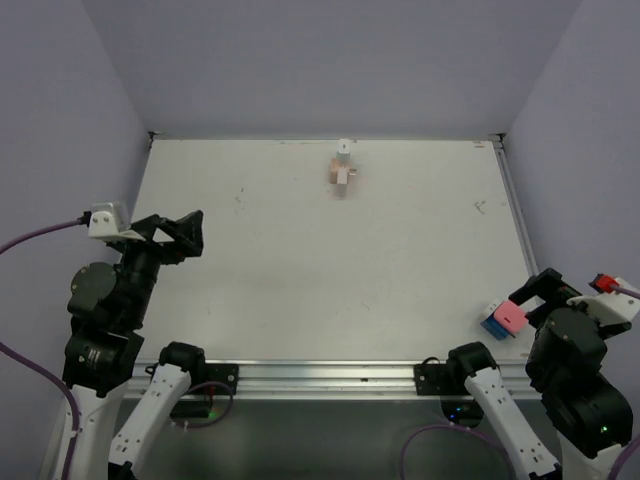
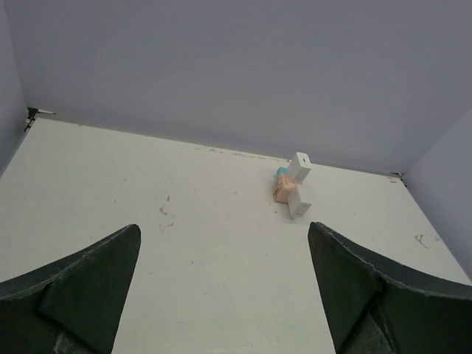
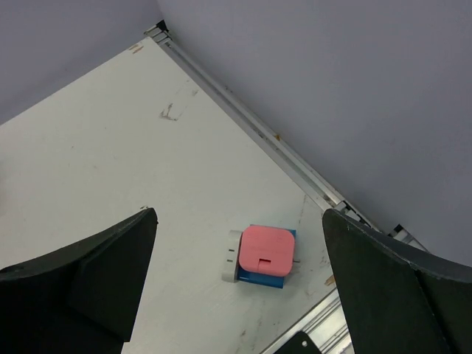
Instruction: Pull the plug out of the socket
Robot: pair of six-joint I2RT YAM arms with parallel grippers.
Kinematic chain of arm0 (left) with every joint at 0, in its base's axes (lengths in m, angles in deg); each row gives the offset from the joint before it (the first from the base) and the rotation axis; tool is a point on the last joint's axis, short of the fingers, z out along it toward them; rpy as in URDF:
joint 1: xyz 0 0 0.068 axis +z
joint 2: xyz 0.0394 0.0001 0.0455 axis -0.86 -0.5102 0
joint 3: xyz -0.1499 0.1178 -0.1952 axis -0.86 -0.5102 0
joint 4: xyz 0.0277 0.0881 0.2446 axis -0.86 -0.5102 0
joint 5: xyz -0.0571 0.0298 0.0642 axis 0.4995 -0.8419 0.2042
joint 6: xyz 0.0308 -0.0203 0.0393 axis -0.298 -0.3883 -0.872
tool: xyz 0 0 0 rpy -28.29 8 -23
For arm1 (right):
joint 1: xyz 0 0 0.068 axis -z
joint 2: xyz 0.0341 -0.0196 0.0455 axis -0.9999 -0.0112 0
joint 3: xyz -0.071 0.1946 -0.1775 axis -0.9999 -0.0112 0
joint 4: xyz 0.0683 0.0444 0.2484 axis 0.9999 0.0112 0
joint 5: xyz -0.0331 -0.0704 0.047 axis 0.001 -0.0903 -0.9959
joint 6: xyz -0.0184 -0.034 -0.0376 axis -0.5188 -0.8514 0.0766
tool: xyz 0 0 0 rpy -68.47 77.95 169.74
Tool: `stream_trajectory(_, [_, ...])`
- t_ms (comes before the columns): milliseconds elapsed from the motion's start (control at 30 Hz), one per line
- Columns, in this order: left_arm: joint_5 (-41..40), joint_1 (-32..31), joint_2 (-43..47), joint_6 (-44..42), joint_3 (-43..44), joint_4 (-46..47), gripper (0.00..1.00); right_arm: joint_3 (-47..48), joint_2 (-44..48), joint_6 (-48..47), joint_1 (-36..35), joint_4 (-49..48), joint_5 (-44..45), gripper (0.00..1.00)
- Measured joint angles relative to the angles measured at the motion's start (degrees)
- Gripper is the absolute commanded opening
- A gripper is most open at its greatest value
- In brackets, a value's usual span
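The plug (image 1: 343,148) is a small white block at the far middle of the table, seated on a peach socket (image 1: 340,175) with a white bracket. In the left wrist view the plug (image 2: 300,166) and socket (image 2: 282,190) lie well ahead, slightly right of centre. My left gripper (image 1: 185,238) hovers open over the table's left side, far from them, with nothing between its fingers (image 2: 88,273). My right gripper (image 1: 535,300) stands open at the near right corner, also holding nothing.
A pink-topped block on a blue base with a white end piece (image 1: 503,318) lies by the near right edge, just below my right gripper (image 3: 240,214); in the right wrist view this block (image 3: 264,254) lies beside the metal rail (image 3: 243,118). Walls enclose the table.
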Motion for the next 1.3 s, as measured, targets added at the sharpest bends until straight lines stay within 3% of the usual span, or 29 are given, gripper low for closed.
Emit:
stream_trajectory(533, [0.48, 0.0, -0.81, 0.02, -0.02, 0.07, 1.0, 2.93, -5.79, 2.64, 0.0, 3.08, -1.81, 0.99])
stream_trajectory(800, [0.61, 0.0, -0.76, 0.0, -0.68, 0.2, 1.0, 7.06, -11.91, 12.41, 0.0, 7.19, -5.97, 0.99])
stream_trajectory(1300, [2.64, -0.02, 0.33, 0.13, -6.78, 1.25, 0.99, -7.34, -31.08, 24.7, 0.0, 9.4, -14.99, 0.99])
